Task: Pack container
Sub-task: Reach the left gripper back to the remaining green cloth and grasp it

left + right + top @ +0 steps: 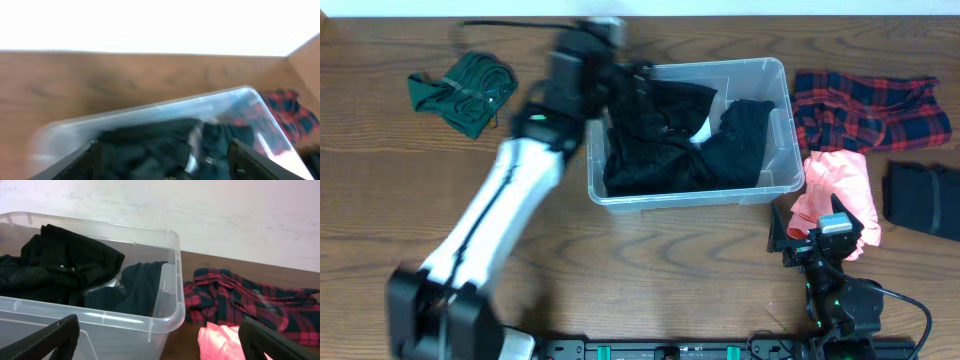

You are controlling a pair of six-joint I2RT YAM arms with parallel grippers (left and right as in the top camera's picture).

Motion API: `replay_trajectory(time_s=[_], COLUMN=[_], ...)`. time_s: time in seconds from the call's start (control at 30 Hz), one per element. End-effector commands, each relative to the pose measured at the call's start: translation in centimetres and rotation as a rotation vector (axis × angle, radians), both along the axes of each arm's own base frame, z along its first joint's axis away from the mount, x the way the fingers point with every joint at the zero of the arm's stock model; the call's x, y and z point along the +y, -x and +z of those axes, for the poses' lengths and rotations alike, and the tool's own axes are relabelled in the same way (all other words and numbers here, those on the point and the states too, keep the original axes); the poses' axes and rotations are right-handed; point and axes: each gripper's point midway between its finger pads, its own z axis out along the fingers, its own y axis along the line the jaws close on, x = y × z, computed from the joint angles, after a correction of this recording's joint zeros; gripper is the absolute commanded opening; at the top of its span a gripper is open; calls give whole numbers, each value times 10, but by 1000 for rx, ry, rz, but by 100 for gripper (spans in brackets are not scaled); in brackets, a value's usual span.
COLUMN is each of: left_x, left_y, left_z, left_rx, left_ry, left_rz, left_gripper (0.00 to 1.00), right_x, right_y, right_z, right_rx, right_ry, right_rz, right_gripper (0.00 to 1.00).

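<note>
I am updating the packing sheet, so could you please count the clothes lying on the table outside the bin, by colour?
Outside the bin:
Green garment: 1
Red plaid garment: 1
Pink garment: 1
Black garment: 1
Total: 4

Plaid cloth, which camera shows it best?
Overhead: nearly all of the plaid cloth shows, spread out right of the container. Right wrist shows it near but from a low angle; left wrist catches only a blurred corner.

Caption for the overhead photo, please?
Left gripper hovers open over clear plastic bin holding black clothes; red plaid garment lies beside.
</note>
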Motion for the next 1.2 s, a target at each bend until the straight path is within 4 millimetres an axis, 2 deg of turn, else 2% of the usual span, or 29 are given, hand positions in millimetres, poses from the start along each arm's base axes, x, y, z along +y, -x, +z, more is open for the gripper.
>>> replay_trajectory(time_s=[0.0, 0.1, 0.23, 0.27, 0.33, 0.5, 0.57, 0.67, 0.8, 0.93, 1.17], left_x=[31, 68, 141, 153, 168, 187, 202, 231, 266, 297, 312], left_y=[0, -6, -25, -29, -38, -63, -74, -84, -87, -83, -75], left_z=[33, 30, 9, 3, -12, -58, -77, -99, -129, -166, -214], left_rx=[-142, -195, -136, -125, -107, -83, -68, -32, 27, 107, 186], left_ry=[-144, -328, -520, -550, -594, -746, -825, -917, -938, -927, -879], left_rz=[-34, -44, 162, 189, 191, 120, 123, 181, 225, 243, 179], left_gripper=[80, 81, 89, 89, 91, 97, 99, 98, 98, 98, 98], right_x=[-3, -3, -3, -3, -3, -3, -3, -3, -3, -3, -3], right_y=[0, 0, 0, 0, 0, 0, 0, 0, 0, 0, 0], right_z=[-1, -1, -1, -1, -1, -1, -1, -1, -1, -1, -1], right_rx=[1, 1, 1, 1, 1, 1, 1, 1, 1, 1, 1], right_ry=[6, 6, 6, 6, 6, 6, 6, 6, 6, 6, 6], right_rz=[-15, -15, -15, -15, -15, -15, -15, -15, -15, -15, -15], right_gripper=[99, 99, 99, 99, 99, 99, 99, 99, 99, 99, 99])
